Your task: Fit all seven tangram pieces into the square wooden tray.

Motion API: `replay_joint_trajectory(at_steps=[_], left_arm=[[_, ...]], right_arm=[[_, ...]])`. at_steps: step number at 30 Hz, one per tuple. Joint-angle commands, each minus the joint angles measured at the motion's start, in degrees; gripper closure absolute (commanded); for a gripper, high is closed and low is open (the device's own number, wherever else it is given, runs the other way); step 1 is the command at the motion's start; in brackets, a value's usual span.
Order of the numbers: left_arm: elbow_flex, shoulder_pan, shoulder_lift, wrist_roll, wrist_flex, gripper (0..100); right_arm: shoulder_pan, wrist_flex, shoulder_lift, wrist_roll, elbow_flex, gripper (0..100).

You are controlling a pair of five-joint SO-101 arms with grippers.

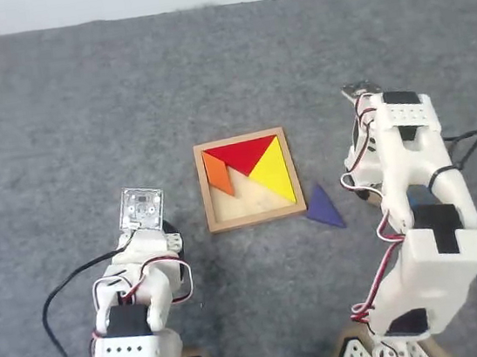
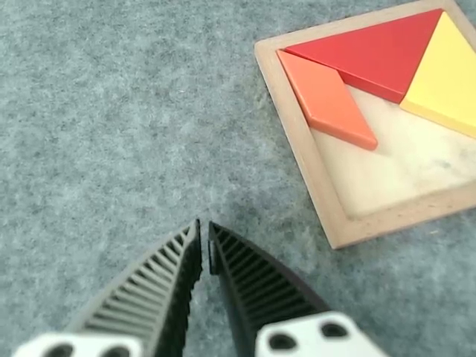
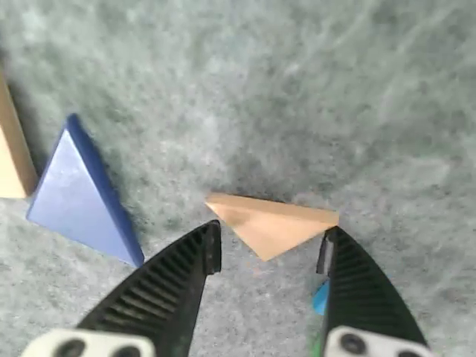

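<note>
The square wooden tray (image 1: 257, 218) lies mid-table and holds an orange parallelogram (image 1: 217, 172), a red triangle (image 1: 242, 154) and a yellow triangle (image 1: 275, 174). The rest of its floor is bare wood. A blue triangle (image 1: 322, 208) rests on the carpet just off the tray's right side. In the right wrist view my right gripper (image 3: 270, 249) is open, a finger on either side of a small tan triangle (image 3: 271, 222), with the blue triangle (image 3: 78, 193) beside it. My left gripper (image 2: 204, 227) is shut and empty over bare carpet, short of the tray's (image 2: 297, 141) left edge.
Grey carpet covers the table. A bit of a light-blue piece (image 3: 320, 297) peeks out behind one right finger. The right arm (image 1: 414, 173) stands over the area right of the tray, and the left arm (image 1: 142, 279) is at the lower left.
</note>
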Motion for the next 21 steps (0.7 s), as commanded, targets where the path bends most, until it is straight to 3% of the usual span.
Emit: replay_joint_trajectory(at_steps=[1,11,21], left_arm=[[-0.5,-0.3,-0.7,0.4,0.1,98],[-0.5,-0.3,-0.7,0.4,0.1,98],[-0.5,-0.3,-0.7,0.4,0.1,98]], right_arm=[[-0.7,-2.8,-1.1,-4.2,-1.5,77.2],[-1.0,-10.4,-9.8,-24.0,10.9,77.2],[-5.3,-10.4,-3.4,-42.6,9.5,77.2]])
